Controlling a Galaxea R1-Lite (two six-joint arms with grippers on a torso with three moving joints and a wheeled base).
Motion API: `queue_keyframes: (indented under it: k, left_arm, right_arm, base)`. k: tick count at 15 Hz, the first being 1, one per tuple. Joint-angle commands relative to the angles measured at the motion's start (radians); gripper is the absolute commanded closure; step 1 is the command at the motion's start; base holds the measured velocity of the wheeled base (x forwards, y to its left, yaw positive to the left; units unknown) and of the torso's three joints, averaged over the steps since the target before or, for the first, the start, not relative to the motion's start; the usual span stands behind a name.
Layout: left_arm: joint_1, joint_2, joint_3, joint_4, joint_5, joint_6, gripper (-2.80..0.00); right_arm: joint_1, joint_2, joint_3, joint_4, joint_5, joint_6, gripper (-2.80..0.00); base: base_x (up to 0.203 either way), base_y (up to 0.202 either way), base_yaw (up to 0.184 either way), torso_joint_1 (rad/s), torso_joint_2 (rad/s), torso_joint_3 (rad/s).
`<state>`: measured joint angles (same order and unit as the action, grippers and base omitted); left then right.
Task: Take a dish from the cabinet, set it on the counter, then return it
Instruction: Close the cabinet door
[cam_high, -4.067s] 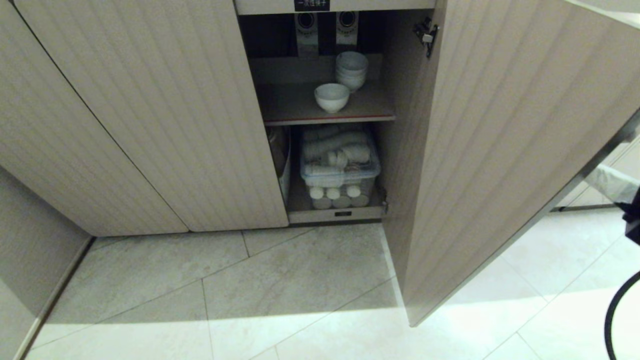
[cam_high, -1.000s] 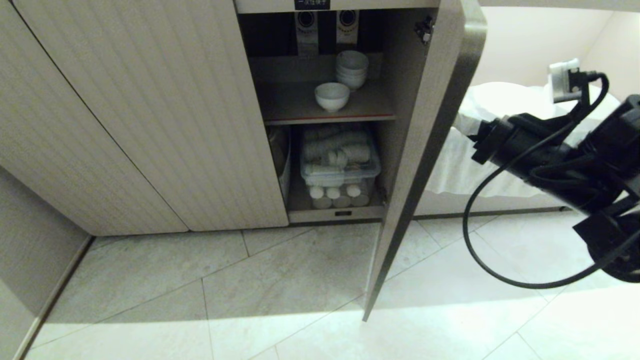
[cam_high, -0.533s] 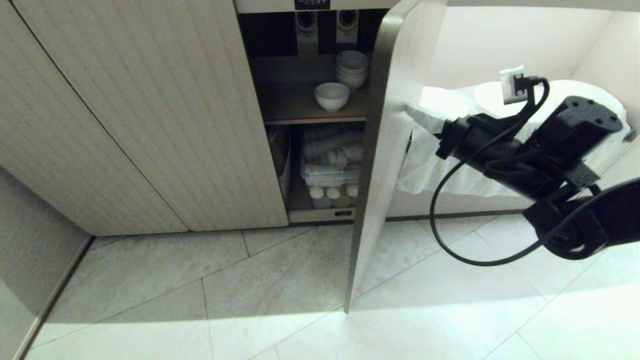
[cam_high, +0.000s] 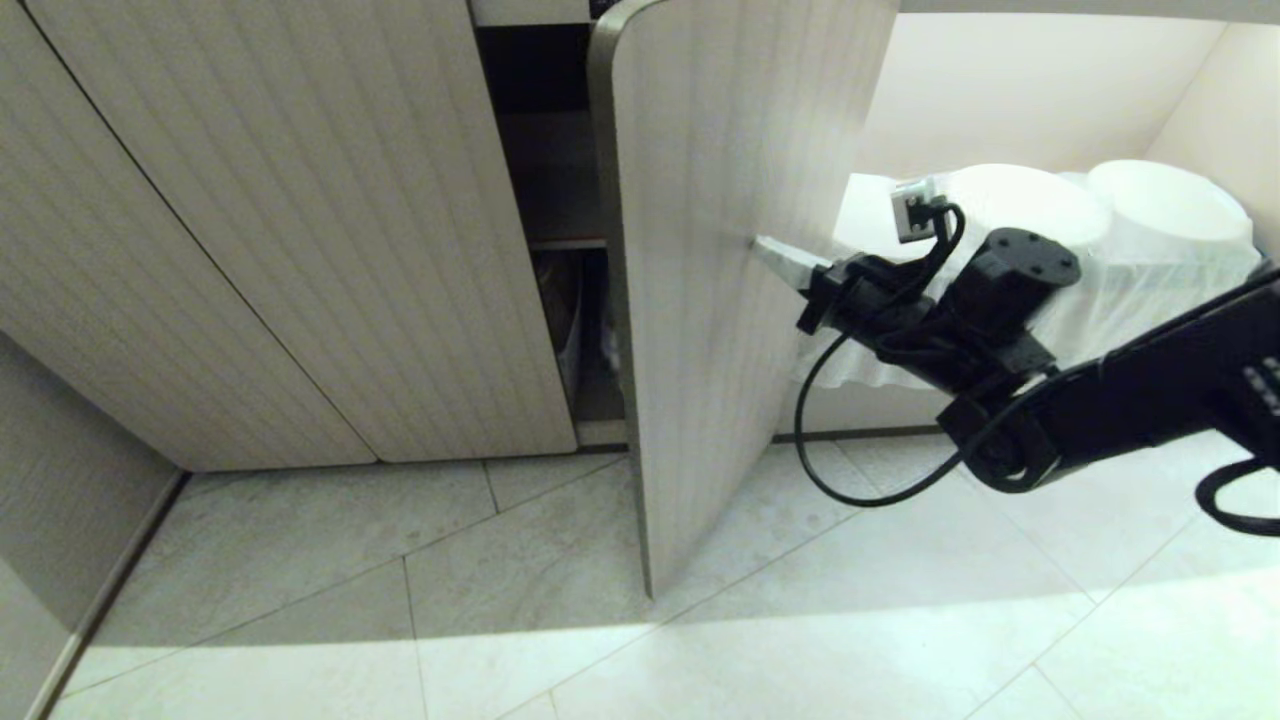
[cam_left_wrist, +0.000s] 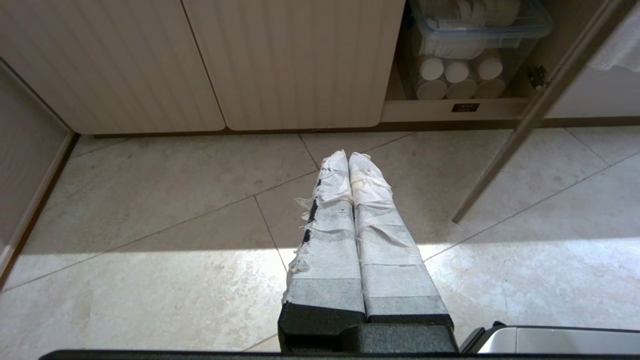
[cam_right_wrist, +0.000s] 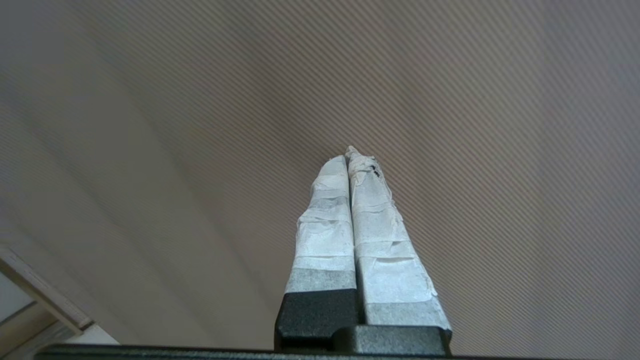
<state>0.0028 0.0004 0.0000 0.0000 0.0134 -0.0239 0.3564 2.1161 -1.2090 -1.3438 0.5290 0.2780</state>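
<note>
Now right gripper (cam_high: 765, 245), fingers pressed together, tips against cabinet door (cam_high: 720, 280); tips may skid across fluting, leaving door ajar.

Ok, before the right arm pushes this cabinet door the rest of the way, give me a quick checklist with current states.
1. right gripper fingers shut, tips against the fluted face of the cabinet door: ok.
2. Door fully closed: not ok; a dark gap beside its leading edge is open.
3. Gap free of obstructions: cannot tell; the shelf is mostly hidden by the door.
4. dish back inside the cabinet: cannot tell; it is hidden now.
5. left gripper shut, empty, hanging over the floor, away from the door: ok.
</note>
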Motion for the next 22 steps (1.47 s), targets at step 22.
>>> queue_keyframes:
  k: [22]
  left_arm:
    - [0.000, 0.000, 0.000, 0.000, 0.000, -0.001, 0.00]
  right_arm:
    - [-0.070, 0.343, -0.458, 0.024, -0.126, -0.149, 0.00]
  base:
    - [0.000, 0.000, 0.000, 0.000, 0.00, 0.000]
